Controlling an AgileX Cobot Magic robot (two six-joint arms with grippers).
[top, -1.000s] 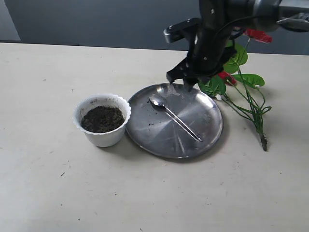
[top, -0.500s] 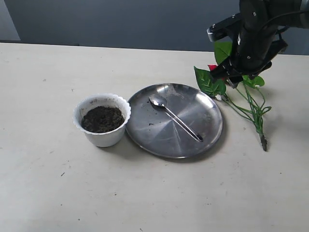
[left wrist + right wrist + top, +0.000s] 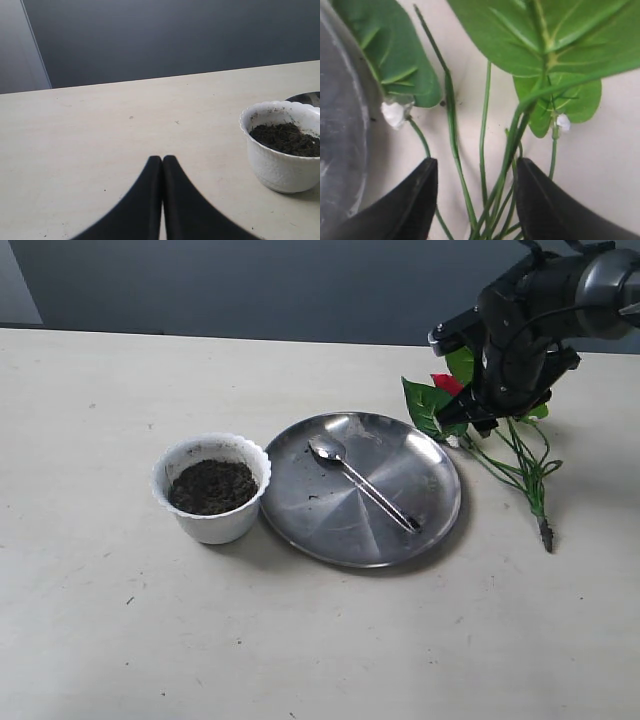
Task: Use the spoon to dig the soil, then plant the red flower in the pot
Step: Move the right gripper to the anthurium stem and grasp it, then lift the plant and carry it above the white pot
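Right gripper (image 3: 475, 195): jaws parted, nothing held, red flower (image 3: 500, 430) stems straddled, frame right. Spoon (image 3: 362, 482) idle on steel plate (image 3: 320, 530), centre; planting step judged begun. Next: closure on stems.

You have a polished steel plate (image 3: 395, 515) with a mirror sheen, lightly soiled. The spoon (image 3: 358, 481) is shiny metal. The pot (image 3: 280, 167) is smooth white, faintly embossed. The soil (image 3: 212, 486) is dark, crumbly, matt. The red flower (image 3: 555, 35) has smooth leaves, veined and waxy. The table (image 3: 150, 640) is pale and matt.
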